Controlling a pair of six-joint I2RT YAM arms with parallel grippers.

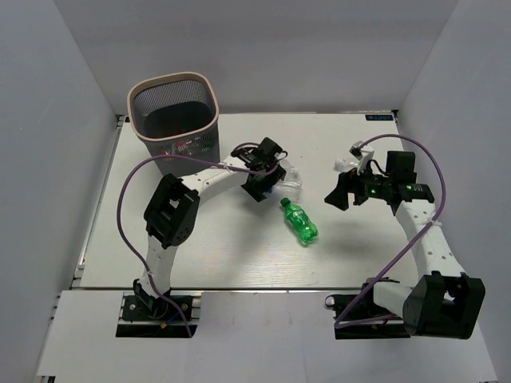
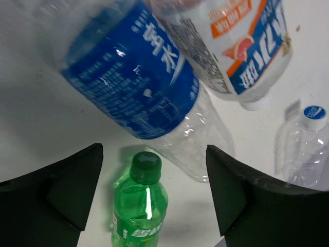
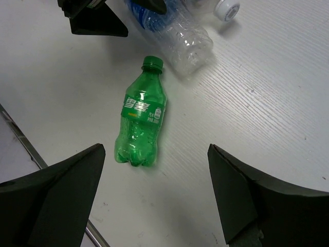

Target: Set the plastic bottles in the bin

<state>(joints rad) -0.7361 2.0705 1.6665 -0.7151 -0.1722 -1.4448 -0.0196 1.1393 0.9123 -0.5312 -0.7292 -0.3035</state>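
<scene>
Bottles, thin and seemingly empty, should be light, springy and slick; take them across the body. Left claw (image 2: 154, 157) hangs apart over a clear blue-labelled plastic bottle (image 2: 136, 85). Right claw (image 3: 157, 152), also apart, faces a small green plastic bottle (image 3: 140, 123) lying on the pale tabletop (image 1: 223, 259), well away from the dark grey mesh bin (image 1: 174, 120). White walls (image 1: 48, 120) surround.

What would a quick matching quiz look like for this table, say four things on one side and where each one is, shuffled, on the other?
Things:
1. green bottle
2. bin
3. blue-label bottle
4. right gripper

Places:
A. far-left corner of the table
B. open, above the table's right side
C. lying on its side mid-table, between the arms
D. just ahead of the open left gripper

Pairs: 1-C, 2-A, 3-D, 4-B.
</scene>
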